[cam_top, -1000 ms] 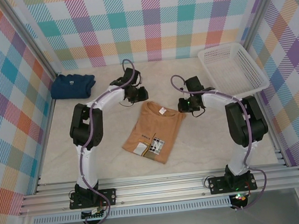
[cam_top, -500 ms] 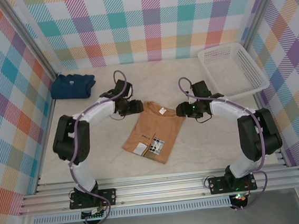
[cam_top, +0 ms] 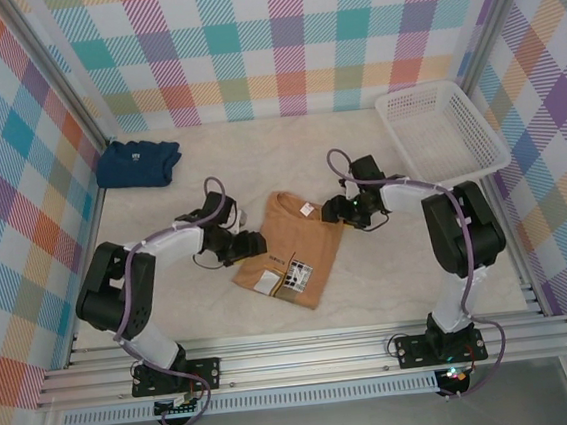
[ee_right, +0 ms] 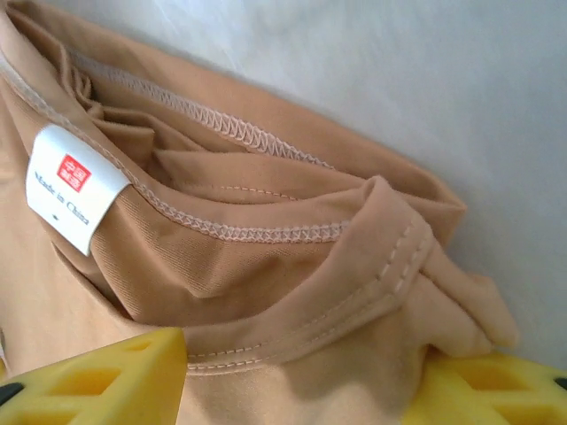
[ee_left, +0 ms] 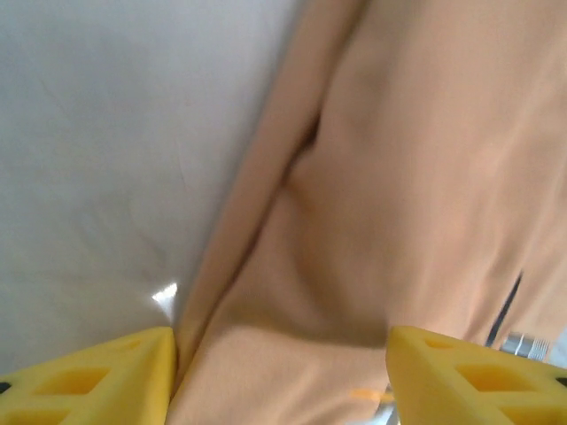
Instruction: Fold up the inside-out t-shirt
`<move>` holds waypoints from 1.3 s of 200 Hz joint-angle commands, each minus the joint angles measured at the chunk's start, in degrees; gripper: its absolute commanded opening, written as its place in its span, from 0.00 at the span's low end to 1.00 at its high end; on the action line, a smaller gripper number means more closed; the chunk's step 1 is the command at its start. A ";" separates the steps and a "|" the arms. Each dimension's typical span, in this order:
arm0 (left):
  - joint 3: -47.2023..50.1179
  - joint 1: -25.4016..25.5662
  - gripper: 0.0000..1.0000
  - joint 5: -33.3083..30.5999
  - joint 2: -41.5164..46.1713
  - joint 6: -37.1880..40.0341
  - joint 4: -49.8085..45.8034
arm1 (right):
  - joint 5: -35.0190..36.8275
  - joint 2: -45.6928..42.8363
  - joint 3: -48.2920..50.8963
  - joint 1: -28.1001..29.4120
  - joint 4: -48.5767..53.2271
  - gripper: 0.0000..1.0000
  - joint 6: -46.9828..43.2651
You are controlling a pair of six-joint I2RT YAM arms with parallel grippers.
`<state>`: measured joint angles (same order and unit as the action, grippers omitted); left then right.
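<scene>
Bench state: the inside-out t-shirt (cam_top: 289,247) lies flat near the middle of the bench, a narrow tan rectangle. Its collar points toward the far edge and its hem toward the near edge, the whole piece skewed a little, hem end further left. White neck tag (cam_top: 306,209) sits at the collar; a patch of printed labels (cam_top: 287,274) shows near the hem.

Left gripper (cam_top: 251,244): low at the shirt's left long edge, about halfway down. In the left wrist view the left gripper (ee_left: 282,372) has its yellow fingers (ee_left: 89,376) spread wide, with the shirt's edge and a fold of fabric between them. Not clamped.

Right gripper (cam_top: 335,209): at the collar-end right corner of the shirt. In the right wrist view the right gripper (ee_right: 297,381) also has its fingers (ee_right: 89,376) spread apart, astride the stitched collar band and bunched shoulder fabric. The neck tag (ee_right: 75,186) reads "Made in China" under a red mark. Whether the pads touch the cloth: cannot tell.

Other items: folded navy shirt (cam_top: 138,162) in the far-left corner; white basket (cam_top: 442,132) at the far-right corner. Both well apart from the t-shirt.
</scene>
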<state>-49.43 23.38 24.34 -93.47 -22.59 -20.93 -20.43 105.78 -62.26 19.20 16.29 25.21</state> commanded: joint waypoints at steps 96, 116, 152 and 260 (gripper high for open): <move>-5.68 -3.94 0.77 -5.63 0.01 -0.06 11.87 | 4.92 5.74 -13.79 -1.17 8.10 0.70 -9.25; -13.07 -4.29 0.78 -6.49 -7.62 3.69 11.00 | 6.78 7.58 -15.57 -0.49 9.41 0.73 -10.75; -22.65 -4.30 0.79 -4.83 -17.49 7.73 8.01 | 5.20 10.86 -16.92 0.16 9.79 0.74 -11.49; -22.96 -4.13 0.59 6.10 -23.27 8.65 11.09 | -1.94 12.09 -14.29 4.61 6.36 0.55 -8.10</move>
<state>-73.06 19.20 25.76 -114.85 -14.61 -11.55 -17.26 116.57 -78.00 21.54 22.28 15.84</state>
